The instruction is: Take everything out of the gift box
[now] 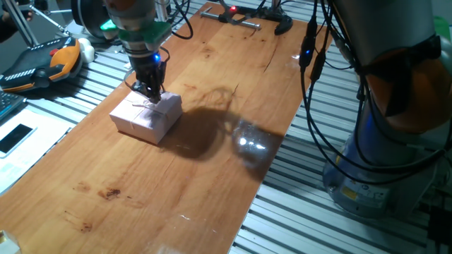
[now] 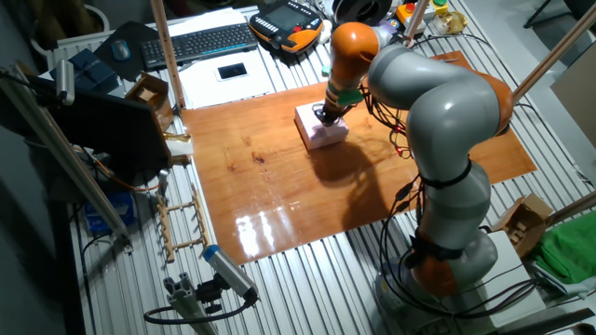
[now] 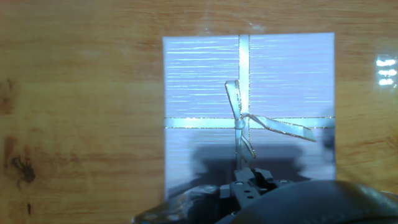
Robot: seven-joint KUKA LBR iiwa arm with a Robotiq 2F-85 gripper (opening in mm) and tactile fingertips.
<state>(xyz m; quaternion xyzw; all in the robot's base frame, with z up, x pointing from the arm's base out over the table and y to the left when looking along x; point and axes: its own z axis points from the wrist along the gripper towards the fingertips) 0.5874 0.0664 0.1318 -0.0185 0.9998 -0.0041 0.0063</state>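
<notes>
The pale pink gift box [image 1: 145, 116] sits on the wooden table with its lid [image 3: 205, 81] on, so everything inside is hidden. A thin ribbon crosses the lid and ties into a bow [image 3: 239, 121] at the centre. My gripper [image 1: 150, 92] points straight down over the top of the box, near the bow. In the hand view the gripper [image 3: 252, 177] shows at the bottom edge, fingertips together, over the near half of the lid. The other fixed view shows the gift box [image 2: 321, 130] under the gripper [image 2: 326, 113], at the table's far side.
An orange-and-black handheld controller [image 1: 42, 60] lies off the table's left edge. A metal bar [image 1: 229, 17] rests at the far end. In the other fixed view a keyboard [image 2: 200, 39], a phone [image 2: 231, 70] and a small cardboard box [image 2: 149, 91] lie beyond the wood.
</notes>
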